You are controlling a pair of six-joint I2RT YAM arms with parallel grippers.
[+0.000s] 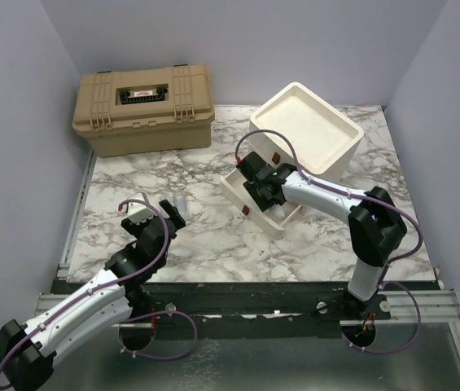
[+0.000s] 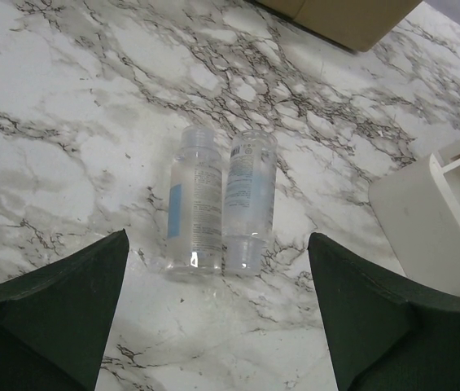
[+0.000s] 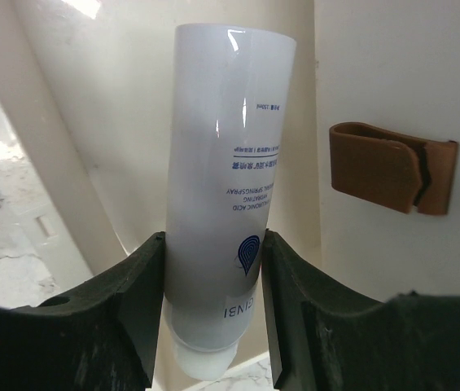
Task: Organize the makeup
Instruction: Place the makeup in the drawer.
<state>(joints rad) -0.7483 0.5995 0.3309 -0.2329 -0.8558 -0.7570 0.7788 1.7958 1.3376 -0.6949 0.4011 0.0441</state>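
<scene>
White tube [image 3: 221,187] clamped in my right pincer [image 3: 213,244] — by the cream drawer unit [image 3: 392,81]. Left pincer [image 2: 217,238] gapes wide over two bottles [image 2: 195,199].

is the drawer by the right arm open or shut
Open: in the top view the drawer sticks out of the unit toward the arms. The right fingers grip a tube at it.

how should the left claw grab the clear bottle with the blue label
Probably across its mid-body, from straight above: the blue-label bottle lies flat, its length in line with the open left claw. The second bottle lies close alongside, so one finger must slip into that narrow gap.
</scene>
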